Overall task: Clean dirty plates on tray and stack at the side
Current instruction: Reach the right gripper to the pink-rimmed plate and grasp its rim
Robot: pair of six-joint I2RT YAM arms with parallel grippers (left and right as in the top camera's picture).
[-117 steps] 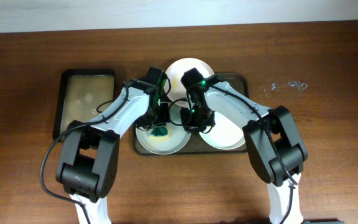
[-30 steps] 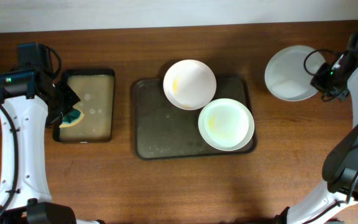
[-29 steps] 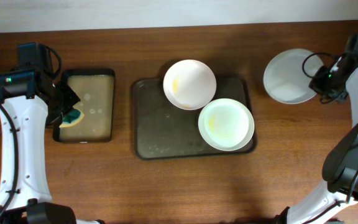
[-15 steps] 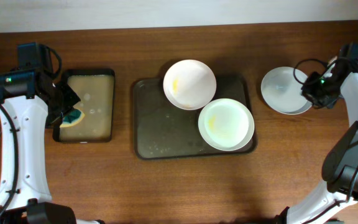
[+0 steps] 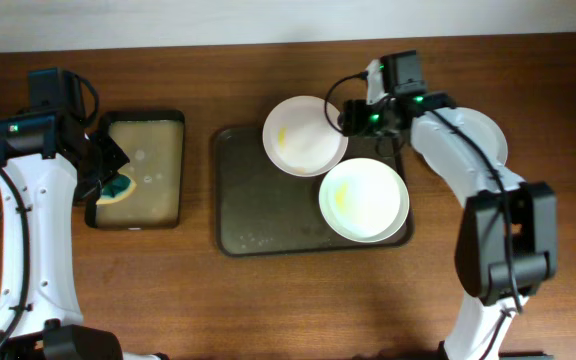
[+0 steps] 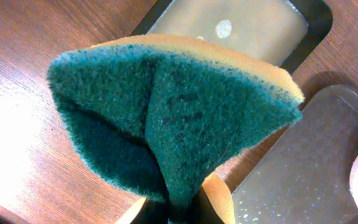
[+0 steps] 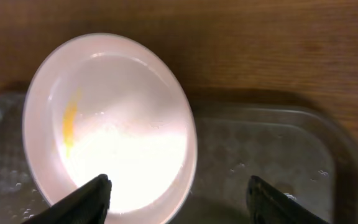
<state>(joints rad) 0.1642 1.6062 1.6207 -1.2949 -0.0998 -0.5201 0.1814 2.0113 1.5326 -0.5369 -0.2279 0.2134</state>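
Two white plates lie on the dark tray: an upper plate with a yellow smear, overlapping the tray's far rim, and a lower plate with a pale yellow film. A third plate rests on the table at the right, mostly hidden under my right arm. My right gripper is open at the upper plate's right rim; in the right wrist view the right gripper spans that plate and the tray. My left gripper is shut on a green-and-yellow sponge over the small tray's edge.
A narrow black tray with a tan, wet bottom sits at the left, beside the large tray. The large tray's left half is bare and speckled with droplets. Bare wooden table lies in front of both trays.
My right gripper has opened, let go of the plate on the table at the right, and swung left to the upper plate on the tray. The left arm has risen and carried the sponge left to the small tray.
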